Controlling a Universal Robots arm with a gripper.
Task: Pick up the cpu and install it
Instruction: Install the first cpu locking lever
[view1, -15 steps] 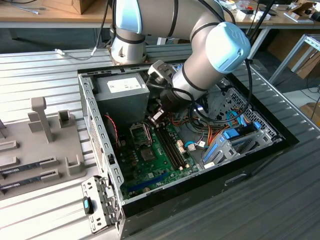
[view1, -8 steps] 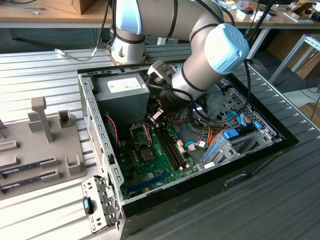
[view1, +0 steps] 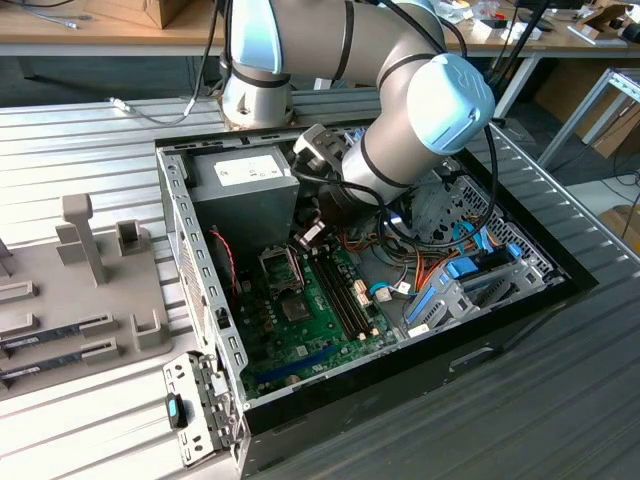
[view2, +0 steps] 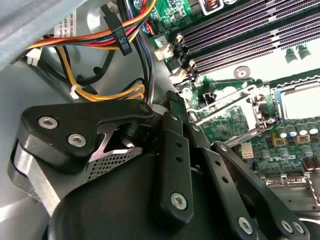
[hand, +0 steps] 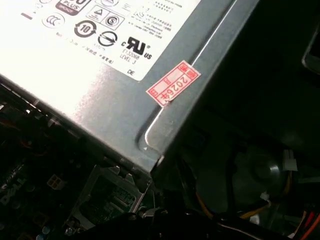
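Already inside the open computer case (view1: 200, 300), the gripper (view1: 310, 236) hangs above the motherboard (view1: 320, 310), just right of the socket (view1: 281, 268). Its fingers grip nothing. Where the cpu sits is unclear, so installation looks unfinished.

The exterior view looks down from high and off to one side onto the open computer case (view1: 380, 300) lying on the counter (view1: 90, 150), taking in part of the arm (view1: 400, 110) above it. The second wrist view sits close inside the case, looking past the tool (view2: 190, 150) to the motherboard (view2: 240, 115). The first wrist view faces the power supply (hand: 100, 90) at very close range. Both wrist views share the motherboard near the socket.
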